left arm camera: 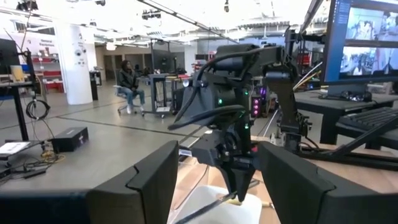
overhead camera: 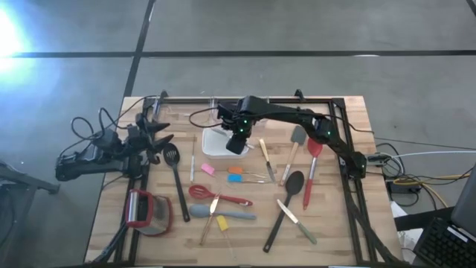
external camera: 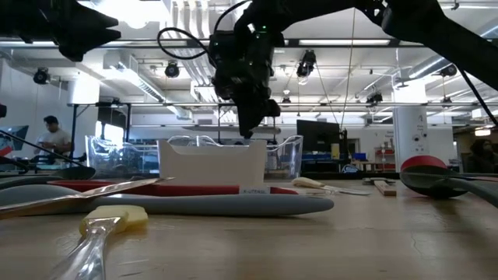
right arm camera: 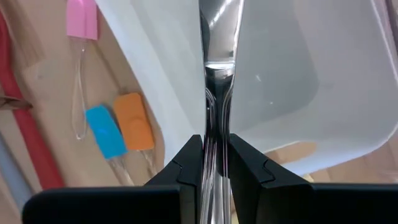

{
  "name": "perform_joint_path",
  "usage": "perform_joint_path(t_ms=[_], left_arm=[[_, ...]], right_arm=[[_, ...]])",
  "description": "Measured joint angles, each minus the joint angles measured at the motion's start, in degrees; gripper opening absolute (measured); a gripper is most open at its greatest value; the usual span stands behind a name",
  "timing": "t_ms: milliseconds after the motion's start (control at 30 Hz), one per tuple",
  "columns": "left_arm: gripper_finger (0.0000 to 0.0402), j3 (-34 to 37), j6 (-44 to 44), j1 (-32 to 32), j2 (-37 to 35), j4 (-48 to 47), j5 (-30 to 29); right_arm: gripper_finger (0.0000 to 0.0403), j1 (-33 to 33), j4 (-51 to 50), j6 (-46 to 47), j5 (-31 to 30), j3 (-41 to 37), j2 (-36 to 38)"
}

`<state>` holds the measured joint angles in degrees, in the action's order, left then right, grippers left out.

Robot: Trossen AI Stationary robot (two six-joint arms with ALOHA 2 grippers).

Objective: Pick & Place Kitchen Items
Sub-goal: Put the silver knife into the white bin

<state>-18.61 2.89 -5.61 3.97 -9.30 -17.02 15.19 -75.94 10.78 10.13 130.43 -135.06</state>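
My right gripper (overhead camera: 236,143) hangs over the white square dish (overhead camera: 216,141), shut on a metal knife (right arm camera: 217,93). In the low view it (external camera: 250,124) stands just above the dish (external camera: 212,167). My left gripper (left arm camera: 217,186) is open and empty, and waits at the table's left (overhead camera: 160,141). The other utensils lie flat on the wooden table: a black slotted turner (overhead camera: 173,167), a red slotted spoon, a grey-blue spatula (overhead camera: 223,214), a black spoon (overhead camera: 286,197), wooden-handled knives (overhead camera: 264,160), and pink (overhead camera: 207,170), orange (overhead camera: 235,170) and blue (overhead camera: 235,178) pieces. My right gripper pinches the knife's narrow handle (right arm camera: 217,149) between its two fingers (right arm camera: 189,162). The fingers point down over the dish and the knife runs on from them, lengthwise, toward the dish's inside. I cannot tell whether its far end touches the dish.
A clear plastic tub (external camera: 284,152) stands just behind the dish. A red-and-grey rounded gadget (overhead camera: 145,212) lies near the front left. A red spatula (overhead camera: 312,164) and a grey one (overhead camera: 295,145) lie right of the dish. A black frame (overhead camera: 349,171) borders the table.
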Motion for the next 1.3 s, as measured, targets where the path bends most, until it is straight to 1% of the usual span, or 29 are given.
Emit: perform_joint_path(t_ms=[33, 167, 233, 300, 400, 533, 600, 767, 900, 967, 1000, 1100, 1200, 1233, 1300], left_arm=[[0.0227, 0.0, -0.1, 0.0, 0.0, -0.4, 0.0], [0.0227, 0.2, -1.7, 0.0, 0.8, -0.5, 0.0], [0.0227, 0.4, -2.9, 0.0, 2.3, 1.2, 0.0], [0.0227, 1.7, -3.0, 0.0, 4.3, 5.1, 0.2], [0.0227, 5.1, -2.5, 0.0, 8.3, 14.1, 1.5], [0.0227, 9.3, 0.0, 0.0, 14.4, 30.5, 2.8], [0.0227, 10.4, 0.3, 0.0, 17.3, 36.3, 2.9], [0.0227, 10.8, 0.0, -0.6, 23.7, 42.4, 2.9], [0.0227, 7.9, 0.3, -1.1, 28.8, 46.2, 4.2], [0.0227, 5.0, 2.2, -1.2, 30.7, 43.1, 4.3], [0.0227, 2.9, 3.2, -1.2, 31.3, 39.2, 4.4], [0.0227, -5.5, 5.2, -1.2, 32.9, 21.6, 4.4], [0.0227, -14.7, 6.3, -1.3, 36.1, 3.6, 4.3], [0.0227, -17.5, 6.8, -1.3, 37.6, -0.6, 4.3], [0.0227, -22.4, 9.0, -1.3, 40.7, -5.9, 4.3]], right_arm=[[0.0041, -0.3, 0.0, -0.9, -0.8, 0.0, 0.1], [0.0041, -2.7, 0.7, -3.7, -7.2, 1.6, 2.1], [0.0041, -3.7, 1.8, -4.8, -7.9, 2.5, 3.7], [0.0041, -4.5, 3.1, -6.0, -9.1, 2.6, 5.4], [0.0041, -5.5, 5.4, -7.1, -10.6, 2.4, 7.2], [0.0041, -6.4, 8.5, -8.3, -10.6, 2.3, 10.0], [0.0041, -6.7, 9.8, -8.8, -10.7, 2.2, 11.4], [0.0041, -8.1, 12.3, -9.7, -11.0, 0.7, 14.1], [0.0041, -9.2, 12.4, -9.7, -12.5, -0.5, 15.1], [0.0041, -9.4, 10.5, -9.1, -14.1, -1.2, 15.0], [0.0041, -9.3, 9.0, -8.4, -14.7, -1.6, 15.0], [0.0041, -9.3, 3.8, -6.5, -15.7, -3.0, 15.3], [0.0041, -9.3, -0.2, -5.4, -18.6, -4.7, 15.6], [0.0041, -9.3, -1.5, -5.0, -18.6, -5.2, 15.6], [0.0041, -9.0, -3.3, -5.0, -18.5, -6.5, 15.6]])
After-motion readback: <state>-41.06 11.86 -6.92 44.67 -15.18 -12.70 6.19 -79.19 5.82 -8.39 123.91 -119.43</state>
